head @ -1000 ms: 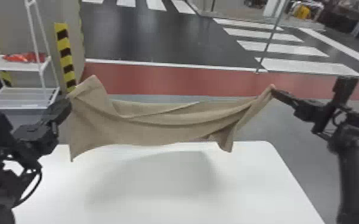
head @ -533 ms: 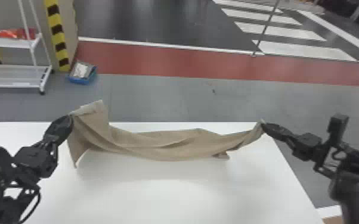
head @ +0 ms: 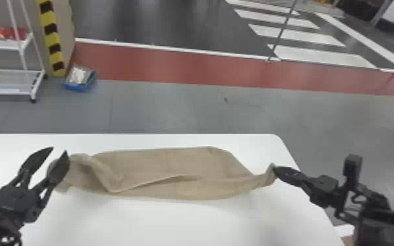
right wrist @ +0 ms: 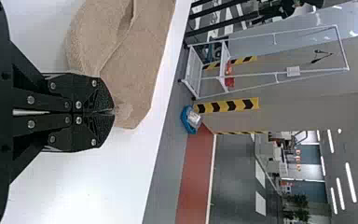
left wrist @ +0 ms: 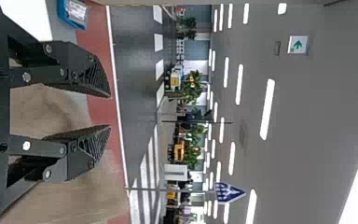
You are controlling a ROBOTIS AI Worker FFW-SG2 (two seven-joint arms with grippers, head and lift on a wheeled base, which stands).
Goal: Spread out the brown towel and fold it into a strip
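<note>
While the right tool [head: 274,170] grips one corner of the brown towel [head: 173,163], the left tool [head: 59,149] stands open at the opposite end. The towel lies across the bench [head: 140,222] between the two, closer to the bench's far edge than to the near side of the head view. Its left end is bunched and rumpled, with a flap turned over on itself. From that flap a crease runs toward the right, and a long fold of cloth lies along the near side. Past the broad middle, the right end narrows into a thin, gathered tail that reaches the right tool.

At the left end, one finger of the left tool overlaps the bunched cloth in the head view; whether it touches the towel, one cannot tell. As the left wrist view has it, the fingers of the left tool [left wrist: 110,111] are spread well apart, with brown cloth visible through the gap and beside them. In the right wrist view, the right tool's tips [right wrist: 113,112] are pressed together on the towel's corner, and the wider part of the cloth extends beyond them over the white bench.
</note>
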